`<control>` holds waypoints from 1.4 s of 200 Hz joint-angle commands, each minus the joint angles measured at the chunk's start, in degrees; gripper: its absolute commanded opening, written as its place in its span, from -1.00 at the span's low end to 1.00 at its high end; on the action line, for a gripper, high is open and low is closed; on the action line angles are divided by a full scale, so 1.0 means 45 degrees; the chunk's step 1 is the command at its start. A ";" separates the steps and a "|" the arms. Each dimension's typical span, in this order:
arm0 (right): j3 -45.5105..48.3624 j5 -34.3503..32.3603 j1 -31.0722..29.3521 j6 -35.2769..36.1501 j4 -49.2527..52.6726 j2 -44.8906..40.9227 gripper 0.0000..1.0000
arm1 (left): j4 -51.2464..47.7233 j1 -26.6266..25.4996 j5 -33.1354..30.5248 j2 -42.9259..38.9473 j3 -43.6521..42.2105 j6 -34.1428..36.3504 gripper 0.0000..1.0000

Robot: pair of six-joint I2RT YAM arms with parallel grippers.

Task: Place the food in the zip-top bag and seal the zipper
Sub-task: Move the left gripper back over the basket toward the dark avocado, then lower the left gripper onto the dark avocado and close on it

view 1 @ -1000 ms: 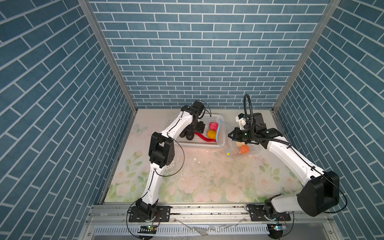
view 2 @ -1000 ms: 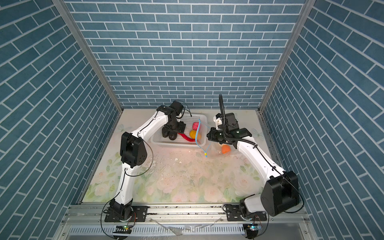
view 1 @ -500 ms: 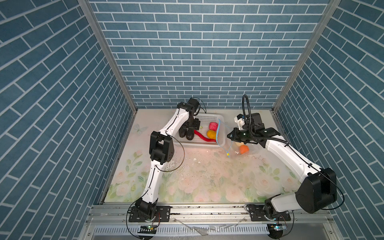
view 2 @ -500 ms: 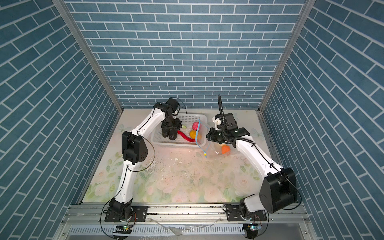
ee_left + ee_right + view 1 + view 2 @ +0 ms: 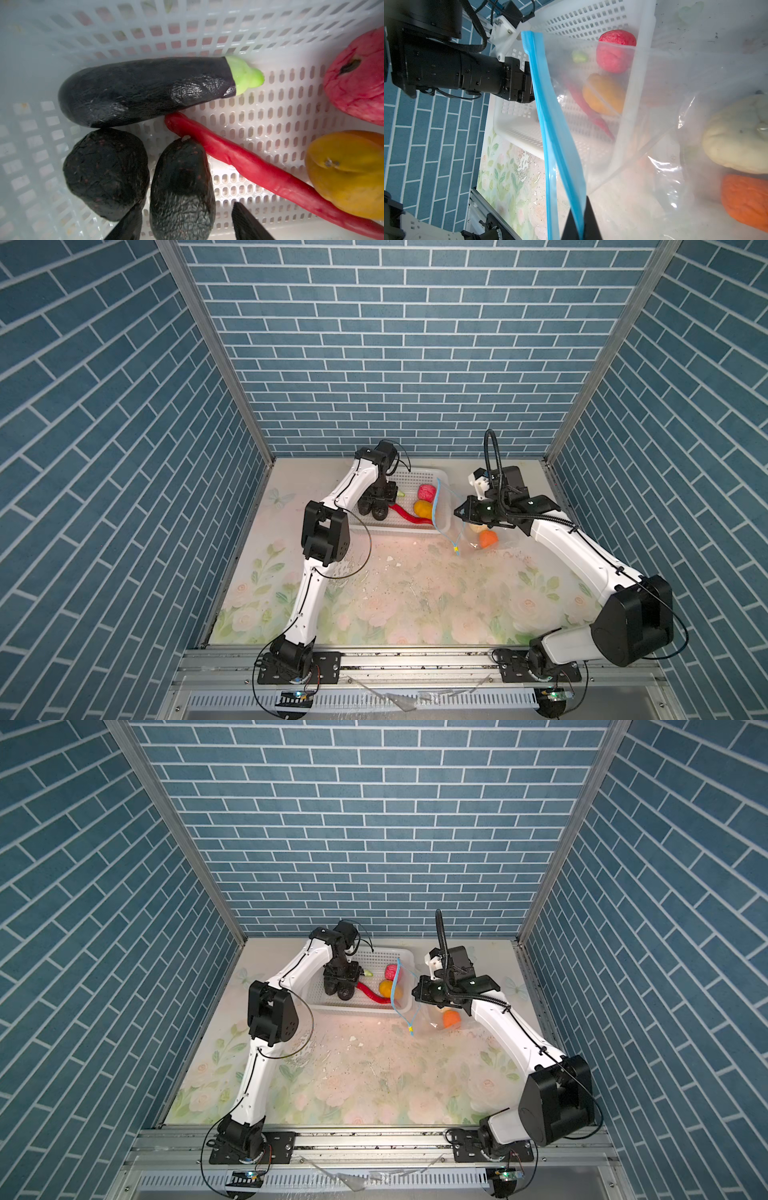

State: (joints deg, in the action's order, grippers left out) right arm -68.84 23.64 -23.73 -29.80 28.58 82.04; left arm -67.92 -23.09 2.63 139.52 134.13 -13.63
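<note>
Inside the white basket, the left jaws stand open, one fingertip on each side of a black lump; we cannot tell if they touch it. Its long axis runs straight away from the jaws, so we judge they would close across its narrow width. A second black lump touches it on one side, and a red chilli lies just beside it on the other. The right jaws are shut on the zipper, holding the zip-top bag mouth up just beside the basket end nearer the right arm. An orange piece is already inside. The left arm is nearer the food.
</note>
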 commanded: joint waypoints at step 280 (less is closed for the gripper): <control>-0.0171 0.0157 0.0018 -0.0332 -0.0127 0.0099 -1.00 | -0.0205 -0.0201 0.0002 0.0714 -0.0486 -0.0118 0.43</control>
State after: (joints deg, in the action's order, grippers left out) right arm -68.84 23.66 -23.73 -29.80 28.58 82.32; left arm -68.18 -23.79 2.66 142.10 133.12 -13.93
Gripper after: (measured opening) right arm 0.048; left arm 0.726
